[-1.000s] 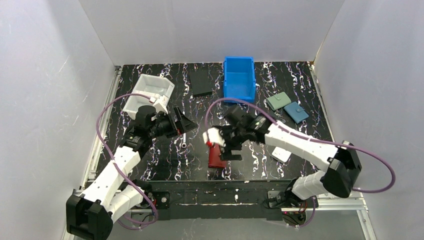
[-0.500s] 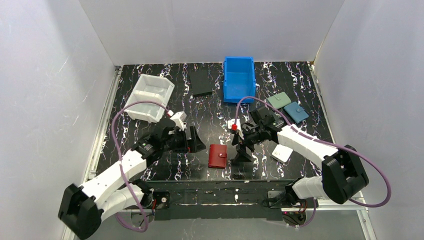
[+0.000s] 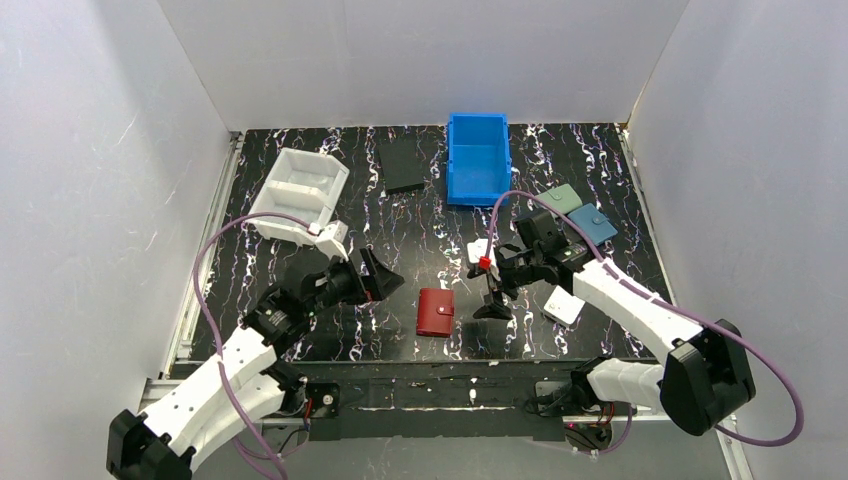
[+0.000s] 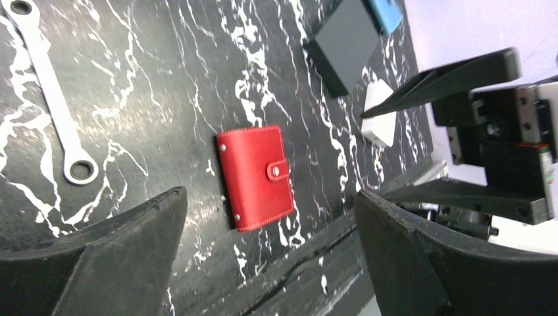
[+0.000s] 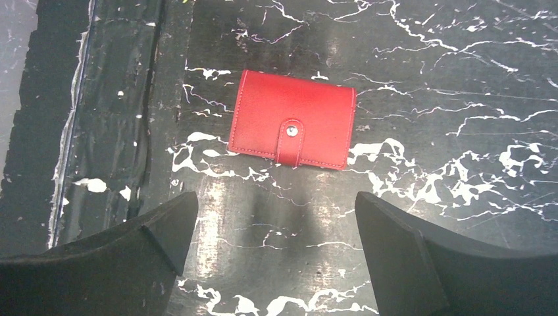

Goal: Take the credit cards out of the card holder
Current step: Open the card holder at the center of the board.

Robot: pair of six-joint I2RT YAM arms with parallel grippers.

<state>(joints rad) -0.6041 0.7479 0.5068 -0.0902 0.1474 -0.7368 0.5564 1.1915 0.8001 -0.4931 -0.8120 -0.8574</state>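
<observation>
Fingers (image 4: 118, 257) stood spread, empty — left gripper (image 3: 380, 275) at nine, right gripper (image 3: 492, 300) at three o'clock of the snapped-shut red bifold card holder (image 3: 435, 312), apparently to open it.

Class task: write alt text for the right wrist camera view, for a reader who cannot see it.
A closed red card holder, its snap tab across the front, lies flat on a black table veined with white. The open right hand hovers above it, its two dark fingers filling the bottom corners and holding nothing.
</observation>
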